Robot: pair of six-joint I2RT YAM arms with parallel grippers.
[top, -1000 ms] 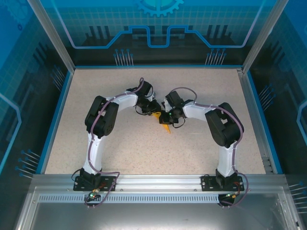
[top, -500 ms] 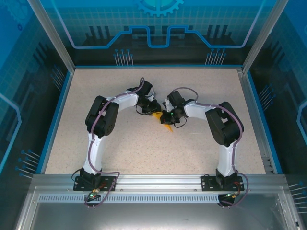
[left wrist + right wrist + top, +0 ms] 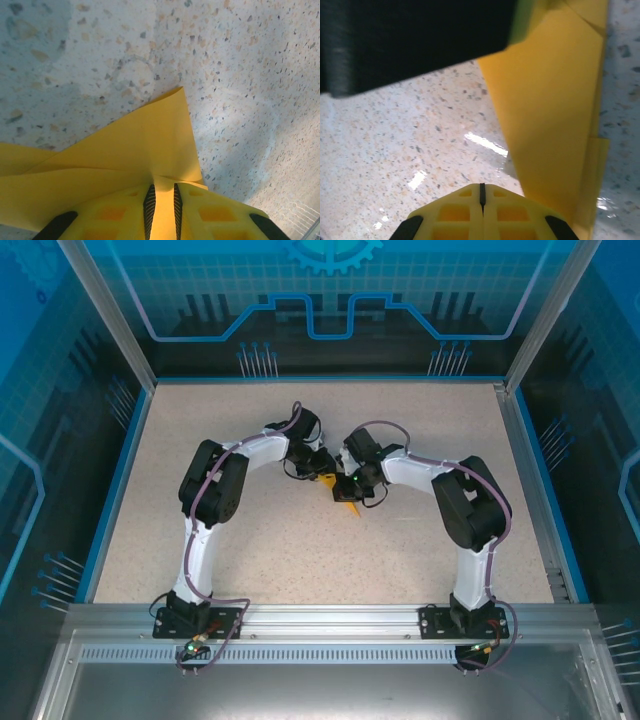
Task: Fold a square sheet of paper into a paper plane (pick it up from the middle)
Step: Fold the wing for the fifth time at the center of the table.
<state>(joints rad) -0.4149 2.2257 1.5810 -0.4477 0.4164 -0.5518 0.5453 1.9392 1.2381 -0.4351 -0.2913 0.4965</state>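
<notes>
top view: both arms bend inward and meet over the middle of the speckled counter (image 3: 250, 540). the folded yellow paper (image 3: 347, 507) sits between the two tips, with a pointed end sticking out toward the near edge. the left gripper (image 3: 326, 474) is on the far-left side of the paper. the right gripper (image 3: 347, 490) is just beside it on the right.

left wrist view: the left gripper (image 3: 163, 192) has its fingers part open at the paper (image 3: 130, 150), with a strip of it showing between them. the paper fans out ahead in layered folds, one corner pointing away over the counter (image 3: 240, 60). can't tell if it touches the counter.

right wrist view: the right gripper (image 3: 481, 192) has its fingers pressed together, with a thin dark line between them and nothing seen in it. the paper (image 3: 555, 110) runs as a long folded panel just right of the fingers, with a narrower layer along its right edge. a blurred black block (image 3: 415, 40) covers the upper left. the counter (image 3: 420, 150) shows glare.
</notes>
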